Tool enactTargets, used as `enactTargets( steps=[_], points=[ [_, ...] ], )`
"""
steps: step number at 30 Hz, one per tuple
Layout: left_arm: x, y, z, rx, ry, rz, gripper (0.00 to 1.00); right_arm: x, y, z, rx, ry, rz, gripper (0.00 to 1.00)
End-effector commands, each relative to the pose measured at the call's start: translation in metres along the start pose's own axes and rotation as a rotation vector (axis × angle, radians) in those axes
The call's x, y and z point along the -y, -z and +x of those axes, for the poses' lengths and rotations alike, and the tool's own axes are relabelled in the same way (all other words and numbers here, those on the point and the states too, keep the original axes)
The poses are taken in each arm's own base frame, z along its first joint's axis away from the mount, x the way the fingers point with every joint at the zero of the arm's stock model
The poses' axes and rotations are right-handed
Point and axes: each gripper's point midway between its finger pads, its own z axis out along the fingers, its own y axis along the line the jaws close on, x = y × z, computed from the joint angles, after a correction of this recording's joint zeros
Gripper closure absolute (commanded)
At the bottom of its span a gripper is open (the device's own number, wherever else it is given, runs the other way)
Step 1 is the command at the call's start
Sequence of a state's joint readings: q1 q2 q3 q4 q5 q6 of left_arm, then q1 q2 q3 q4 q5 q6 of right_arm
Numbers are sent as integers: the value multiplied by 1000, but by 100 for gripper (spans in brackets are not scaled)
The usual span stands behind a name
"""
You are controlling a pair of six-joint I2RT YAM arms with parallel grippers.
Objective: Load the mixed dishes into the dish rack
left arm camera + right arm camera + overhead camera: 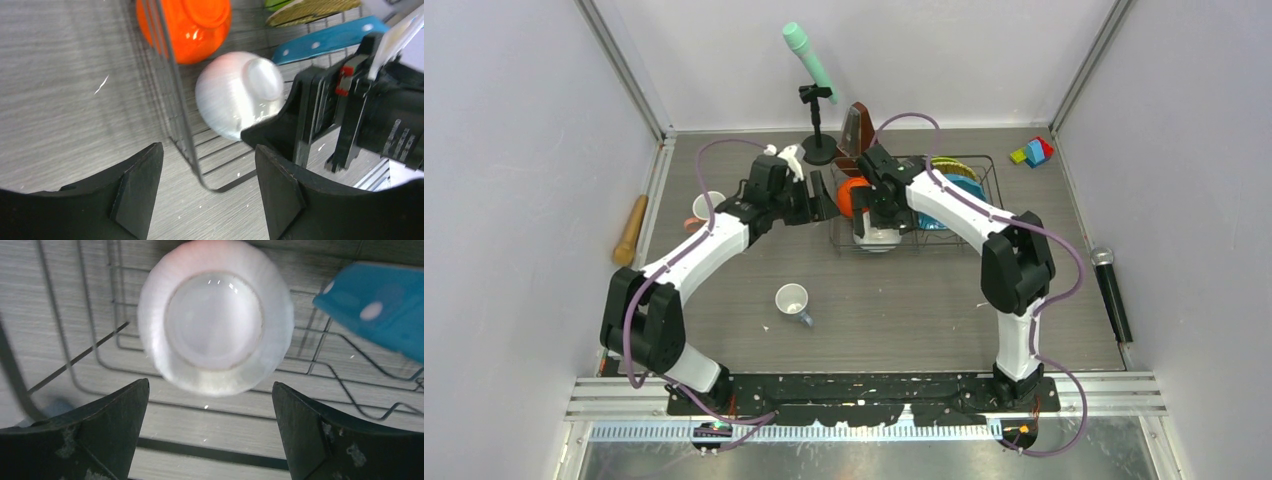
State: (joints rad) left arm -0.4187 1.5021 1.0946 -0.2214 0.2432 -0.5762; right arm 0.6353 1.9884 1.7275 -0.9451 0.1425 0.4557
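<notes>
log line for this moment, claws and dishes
right claw: open above white bowl | white bowl: upside down in dish rack | left claw: open, empty, beside rack | small white cup: on table

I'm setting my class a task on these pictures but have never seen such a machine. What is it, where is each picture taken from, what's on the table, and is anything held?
These are two robot arms bolted at the near edge of the table. The wide picture looks down from above; the other two come from a camera on each wrist, so the dark wedges are that arm's own fingers. The left end effector and right end effector are both open, holding nothing. An upside-down white bowl is in the wire dish rack, near an orange bowl and a blue dotted plate. A small white cup and a rolling pin are on the table outside it.
</notes>
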Motion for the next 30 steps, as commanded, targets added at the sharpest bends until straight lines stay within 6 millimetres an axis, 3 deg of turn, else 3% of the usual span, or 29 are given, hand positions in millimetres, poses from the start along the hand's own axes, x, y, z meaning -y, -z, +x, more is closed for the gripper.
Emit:
enactTargets(
  steps=[1,4,10,13,18,25,29,30],
  points=[
    [37,-2,-22,18,-64,91,31,-16,46,-34,164,-118,-194,0],
    [47,-13,-21,-28,-68,106,31,-15,61,-46,221,-242,-248,0],
    [58,-40,-10,-113,-56,103,32,15,73,-69,358,-561,-222,0],
    [62,-52,-9,-156,-54,98,33,26,67,-68,370,-683,-192,1],
    [57,-69,-3,-193,-32,86,38,27,53,-62,315,-718,-147,7],
    [49,-84,7,-229,-10,66,43,31,26,-52,248,-728,-103,22],
    [47,-91,7,-222,-3,66,45,35,13,-47,230,-702,-68,38],
    [48,-92,7,-222,1,70,46,36,8,-45,215,-693,-62,46]
  ],
)
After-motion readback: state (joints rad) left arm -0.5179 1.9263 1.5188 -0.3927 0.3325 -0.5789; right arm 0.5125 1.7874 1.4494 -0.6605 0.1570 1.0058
